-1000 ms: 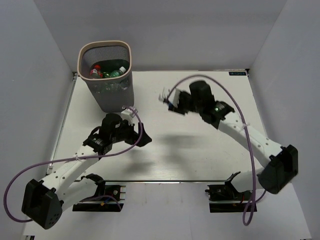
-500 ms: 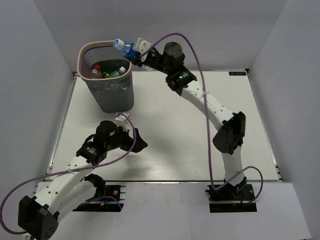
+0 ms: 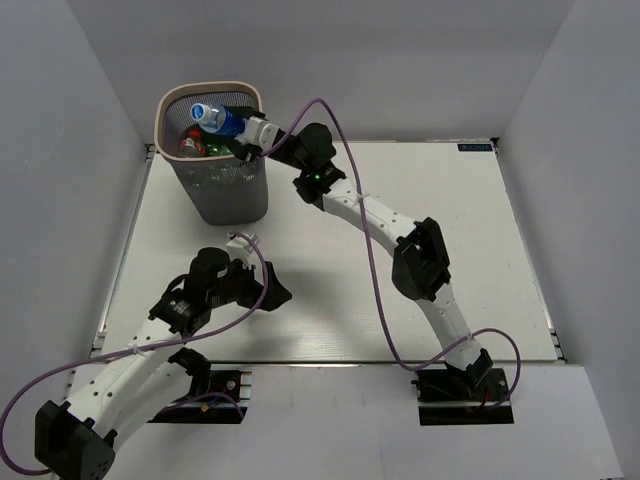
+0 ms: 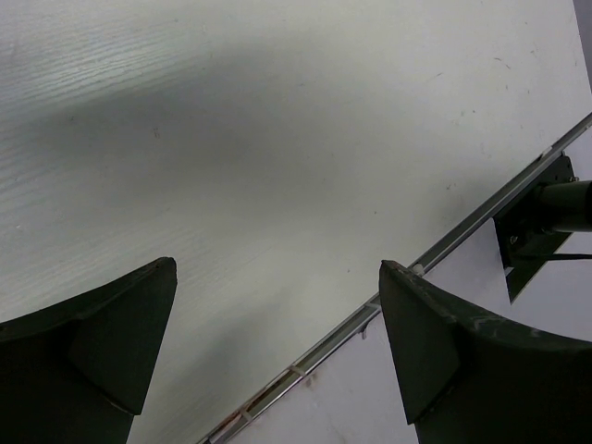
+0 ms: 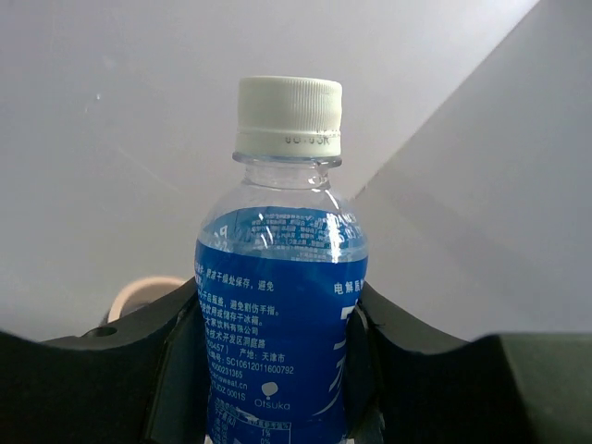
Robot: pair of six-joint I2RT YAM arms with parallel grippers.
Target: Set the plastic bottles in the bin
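Right gripper (image 3: 252,131) clamps clear blue-labelled white-capped plastic bottle (image 5: 282,305) mid-label | over dark grey ribbed bin (image 3: 160,110), 11 o'clock | likely light, crushable, slick | left gripper (image 4: 277,342) wide, empty

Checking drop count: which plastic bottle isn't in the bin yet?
The blue-labelled white-capped clear plastic bottle, held by the right end effector over the dark grey ribbed bin; the others lie inside.

Right gripper (image 3: 243,129) swung from mid-table to over bin (image 3: 210,86). Blue-labelled bottle (image 3: 217,118) now is held across the mouth. Left gripper (image 3: 265,292) drawn back toward near edge.
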